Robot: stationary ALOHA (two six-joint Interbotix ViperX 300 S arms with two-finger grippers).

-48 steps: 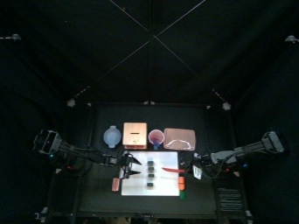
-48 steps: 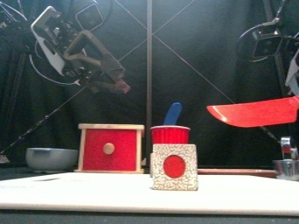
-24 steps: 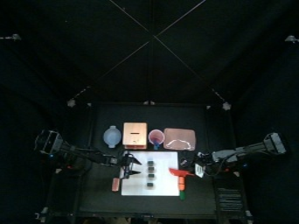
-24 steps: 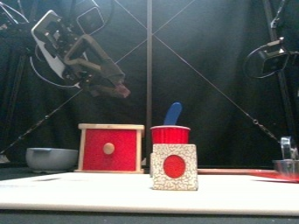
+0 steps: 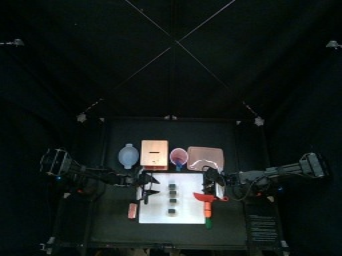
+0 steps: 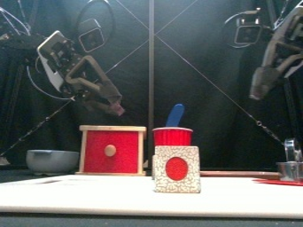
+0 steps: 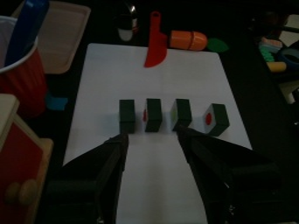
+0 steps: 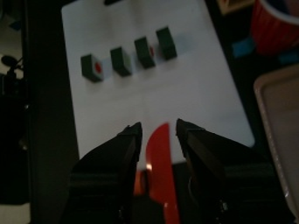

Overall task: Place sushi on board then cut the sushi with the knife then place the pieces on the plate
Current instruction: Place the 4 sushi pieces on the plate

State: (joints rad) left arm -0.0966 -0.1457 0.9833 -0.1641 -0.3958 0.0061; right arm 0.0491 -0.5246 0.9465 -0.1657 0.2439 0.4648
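Observation:
Several dark green sushi pieces (image 7: pixel 170 115) stand in a row down the white board (image 5: pixel 187 182), cut apart. The nearest piece (image 6: pixel 178 170) shows its white end with a red centre. The red knife (image 5: pixel 201 200) lies flat on the board's right part, free of any grip. Raised above it, my right gripper (image 8: pixel 159 128) stands open, with the knife (image 8: pixel 158 166) seen between its jaws below. My left gripper (image 7: pixel 155 140) hovers open over the board's left side, just short of the row. The flat pink tray (image 5: pixel 205 157) lies behind the board.
Along the back stand a blue-grey bowl (image 5: pixel 127 155), a wooden box (image 6: pixel 112 151) with a red drawer front, and a red cup (image 6: pixel 173 136) holding a blue knife (image 6: pixel 175 115). A metal cutter (image 6: pixel 290 168) is at the right. Small toys (image 7: pixel 274 52) lie beside the board.
The red knife, held up in the right gripper a second ago, now lies on the board. The right gripper has let go and risen. The left gripper has sunk slightly.

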